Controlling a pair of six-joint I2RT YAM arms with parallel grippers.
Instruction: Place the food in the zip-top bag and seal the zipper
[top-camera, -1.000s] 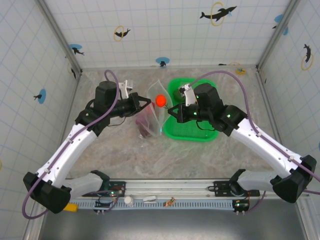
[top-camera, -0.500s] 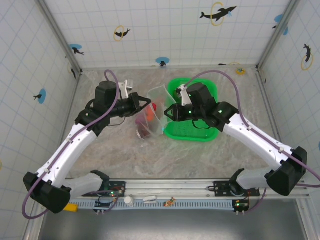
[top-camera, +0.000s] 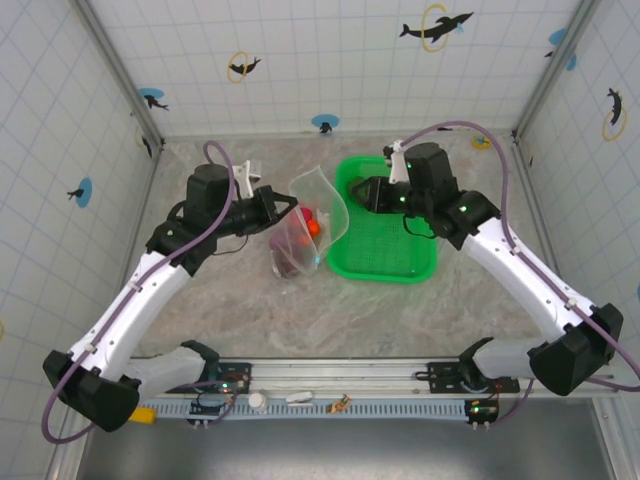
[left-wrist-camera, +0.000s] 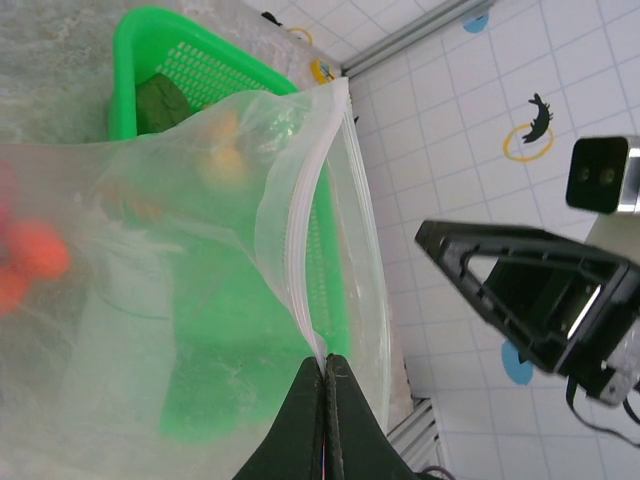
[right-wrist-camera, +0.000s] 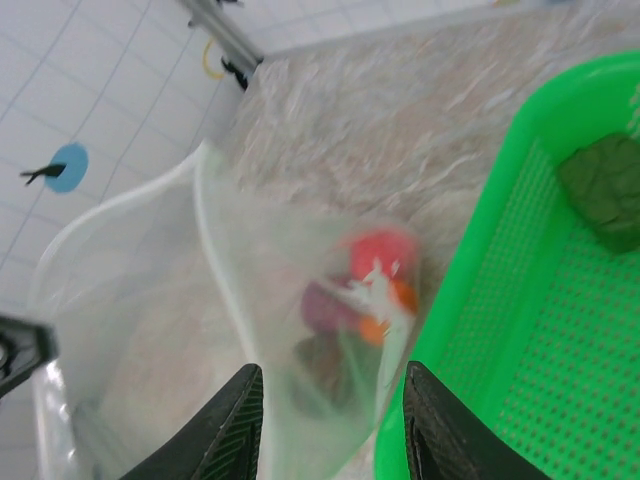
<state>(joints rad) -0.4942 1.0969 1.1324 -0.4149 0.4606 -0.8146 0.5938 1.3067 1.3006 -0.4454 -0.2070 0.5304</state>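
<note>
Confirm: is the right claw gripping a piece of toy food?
No, the right claw stands open with nothing between its fingers, facing the clear floppy plastic bag.

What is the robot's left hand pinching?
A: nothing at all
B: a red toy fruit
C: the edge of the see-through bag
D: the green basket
C: in the left wrist view the left gripper is shut on the pale zipper along the mouth of the clear zip-top bag.
</note>
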